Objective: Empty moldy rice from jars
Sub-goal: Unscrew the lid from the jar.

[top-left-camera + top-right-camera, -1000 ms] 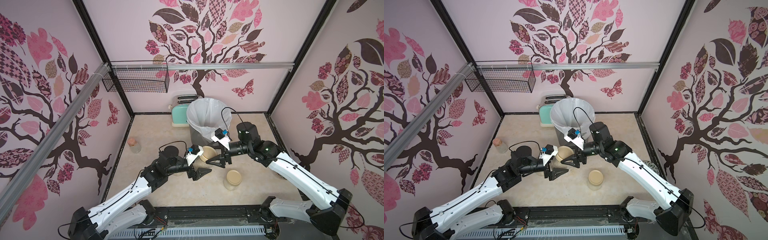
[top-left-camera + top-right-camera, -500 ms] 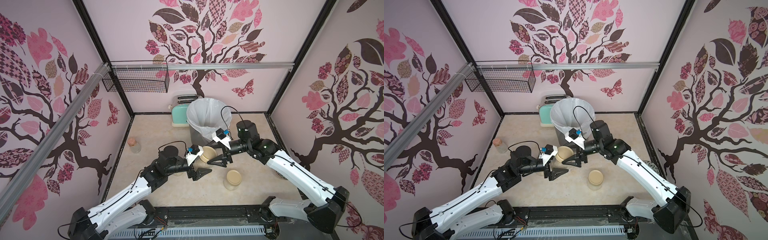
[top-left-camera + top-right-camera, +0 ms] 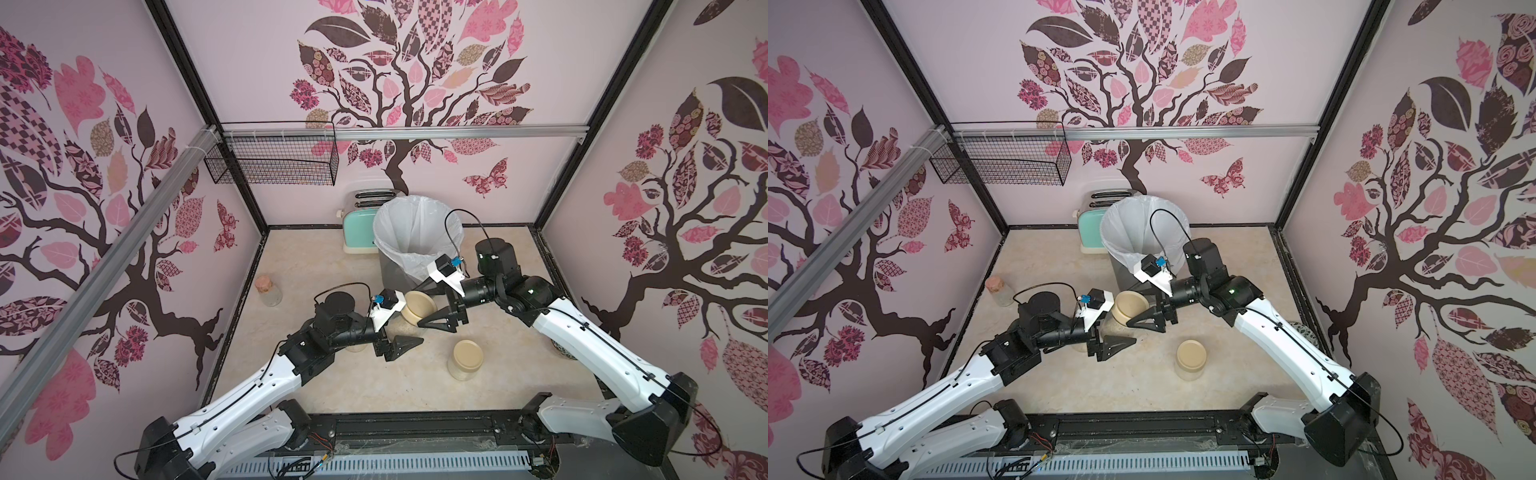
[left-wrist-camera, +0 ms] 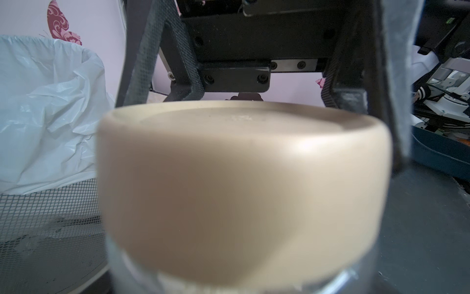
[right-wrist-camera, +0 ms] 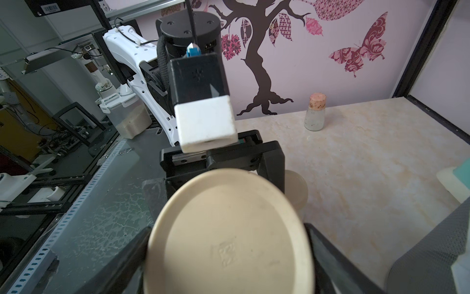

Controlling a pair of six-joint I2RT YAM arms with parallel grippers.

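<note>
My left gripper (image 3: pixel 409 328) (image 3: pixel 1119 330) is shut on a clear glass jar (image 3: pixel 1113 328) and holds it tilted in front of the bin. Cream moldy rice (image 3: pixel 1112 332) shows through the glass. The jar's beige lid (image 3: pixel 419 305) (image 4: pixel 244 173) (image 5: pixel 229 241) faces my right gripper (image 3: pixel 415 305) (image 3: pixel 1128 307), whose two fingers press on opposite sides of the rim. A second jar (image 3: pixel 466 359) (image 3: pixel 1191 359) stands upright and closed near the front. A third jar (image 5: pixel 296 188) is mostly hidden under my left arm.
A mesh bin with a white bag (image 3: pixel 417 237) stands just behind the held jar, with a mint toaster (image 3: pixel 359 228) behind it. A cork-topped bottle (image 3: pixel 268 289) is at the left wall, a patterned ceramic jar (image 3: pixel 1304 330) behind my right arm. A wire basket (image 3: pixel 270 162) hangs on the back rail.
My right arm's elbow has shifted a little while its gripper stays at the lid. The left arm and the held jar have not visibly moved.
</note>
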